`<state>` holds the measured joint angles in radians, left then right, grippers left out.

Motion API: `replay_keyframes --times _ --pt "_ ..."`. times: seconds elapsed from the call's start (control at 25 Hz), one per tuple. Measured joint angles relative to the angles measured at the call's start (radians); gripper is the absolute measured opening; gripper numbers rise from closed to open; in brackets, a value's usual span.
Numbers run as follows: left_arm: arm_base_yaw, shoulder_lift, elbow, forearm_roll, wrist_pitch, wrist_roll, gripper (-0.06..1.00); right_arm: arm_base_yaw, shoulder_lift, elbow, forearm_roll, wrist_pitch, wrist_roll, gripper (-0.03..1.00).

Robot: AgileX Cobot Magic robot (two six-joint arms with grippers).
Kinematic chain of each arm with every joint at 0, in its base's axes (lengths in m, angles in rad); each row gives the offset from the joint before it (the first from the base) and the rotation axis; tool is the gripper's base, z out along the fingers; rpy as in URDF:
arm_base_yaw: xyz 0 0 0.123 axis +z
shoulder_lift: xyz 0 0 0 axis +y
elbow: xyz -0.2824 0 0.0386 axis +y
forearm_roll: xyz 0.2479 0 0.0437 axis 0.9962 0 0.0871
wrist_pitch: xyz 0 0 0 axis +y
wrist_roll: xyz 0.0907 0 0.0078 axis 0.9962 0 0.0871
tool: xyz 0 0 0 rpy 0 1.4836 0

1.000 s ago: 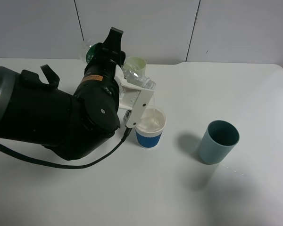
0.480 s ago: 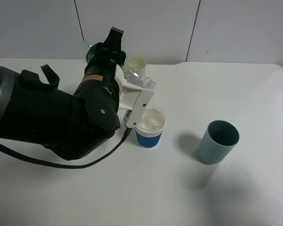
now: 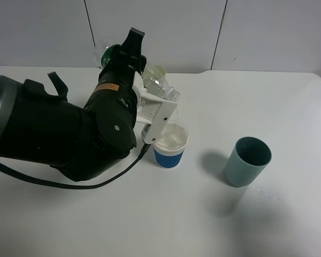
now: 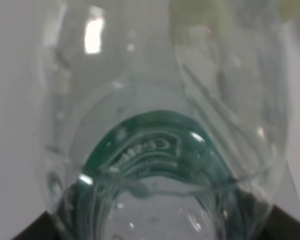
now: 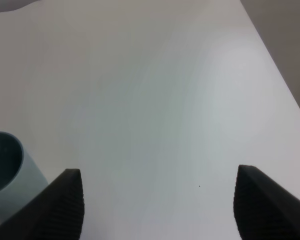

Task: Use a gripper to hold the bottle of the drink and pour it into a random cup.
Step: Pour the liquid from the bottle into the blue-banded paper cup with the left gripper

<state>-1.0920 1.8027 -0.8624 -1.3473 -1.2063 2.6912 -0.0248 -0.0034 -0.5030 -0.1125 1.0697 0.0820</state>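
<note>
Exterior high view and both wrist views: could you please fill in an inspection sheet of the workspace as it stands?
Surface: white table; no puddle seen.
Job's things: clear plastic bottle with green label, tilted mouth-down over the white paper cup with blue band, which looks to hold liquid.
Clutter: pale green cup behind the bottle; teal cup standing apart, further right.
Grippers: left gripper shut on the bottle; right gripper open, empty.
Cables: black cable looping over the table.
Surroundings: pale wall panels; nothing else seen.
</note>
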Motion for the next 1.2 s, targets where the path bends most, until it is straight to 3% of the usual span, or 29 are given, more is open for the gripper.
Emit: replay_keyframes --times 1.2 --pt "0.0 0.0 0.0 0.11 0.0 0.0 0.51 0.0 0.0 0.0 0.0 0.0 0.0 0.63"
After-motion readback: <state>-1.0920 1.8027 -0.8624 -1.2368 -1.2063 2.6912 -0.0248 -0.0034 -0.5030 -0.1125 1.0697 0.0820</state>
